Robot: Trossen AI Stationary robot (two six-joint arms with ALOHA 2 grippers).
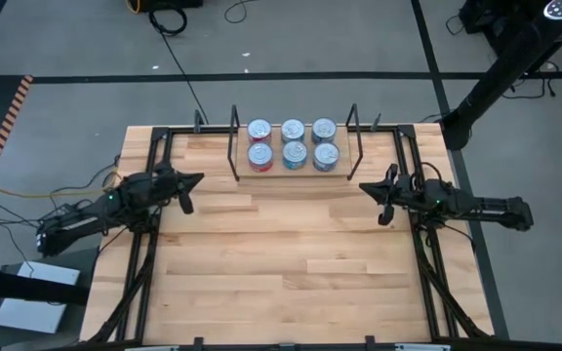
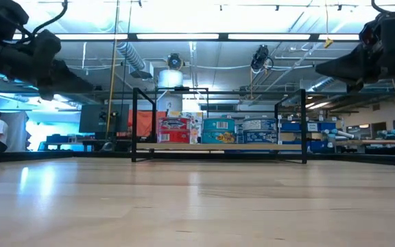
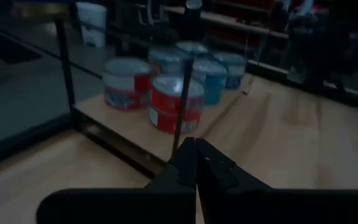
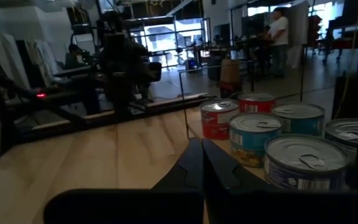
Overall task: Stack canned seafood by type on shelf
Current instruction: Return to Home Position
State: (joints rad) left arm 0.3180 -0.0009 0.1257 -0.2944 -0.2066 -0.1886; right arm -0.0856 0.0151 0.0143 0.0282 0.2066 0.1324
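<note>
At the left of the high view, the left hand (image 1: 196,181) is held above the table (image 1: 291,283), short of the shelf and touching nothing. Its fingers are pressed together with nothing between them, as the left wrist view makes plain.

The shelf (image 1: 291,174) is set at the upper middle of the frame, its light board flanked by two black wire end frames (image 1: 234,146). Every tin in view is carried on that board, and none is seen loose on the table. The piles are kept in three columns so that types are not mixed:

- The red-labelled tins (image 1: 260,154) are placed in the left column.
- The teal-labelled tins (image 1: 295,153) are placed in the middle.
- The blue-labelled tins (image 1: 326,154) are placed on the right.

Each column is made of a back pile and a front pile, and in the wrist views each pile appears two tins high.

At the right of the frame, the right hand (image 1: 367,186) is held just outside the right end frame. In the low view it is raised well above the table. Its fingers are likewise closed on nothing.

The sorting is judged finished, with both hands empty and mirrored on either side of the shelf. Only a retreat of the arms seems to be called for. The end frames should not be brushed, since a nudged shelf could topple the piles.
</note>
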